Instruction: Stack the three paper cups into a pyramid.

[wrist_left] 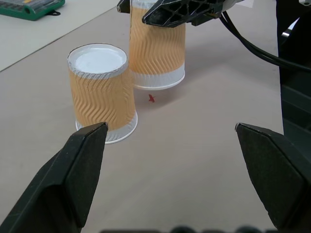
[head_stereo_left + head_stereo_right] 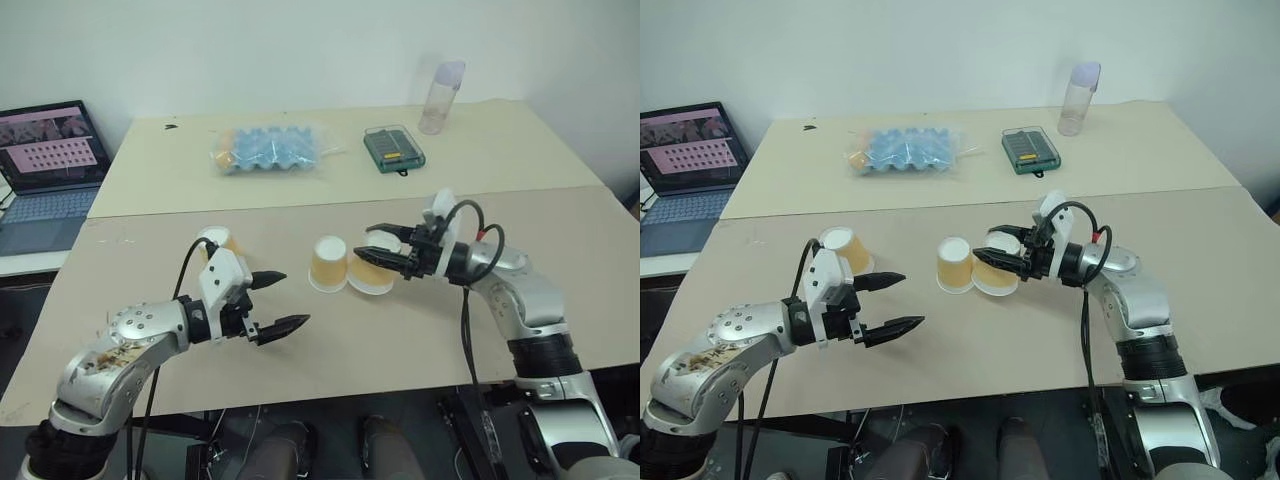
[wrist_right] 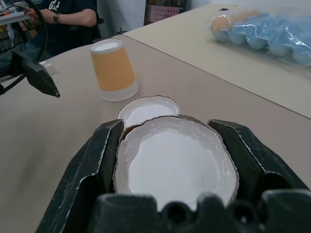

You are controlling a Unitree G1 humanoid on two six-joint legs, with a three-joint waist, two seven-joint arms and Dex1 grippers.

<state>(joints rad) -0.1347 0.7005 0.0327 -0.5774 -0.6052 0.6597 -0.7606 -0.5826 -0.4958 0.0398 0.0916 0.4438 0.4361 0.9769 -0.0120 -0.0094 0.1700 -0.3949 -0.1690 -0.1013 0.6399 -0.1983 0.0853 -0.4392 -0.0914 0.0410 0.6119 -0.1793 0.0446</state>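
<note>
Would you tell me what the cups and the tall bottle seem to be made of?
The cups look like matte paper: wavy embossed orange-tan sleeves, white rolled rims; the one in the right gripper flexes oval when squeezed. The tall bottle looks like translucent, frosted plastic, though glass cannot be ruled out.

Laptop (image 2: 45, 175) at nine o'clock cut off by the frame edge, its screen too small to read, third cup (image 2: 222, 243) partly hidden behind the left gripper (image 2: 278, 302), seated person (image 3: 68, 17) cropped at the wrist view's edge, green case's (image 2: 394, 148) contents indistinct
</note>
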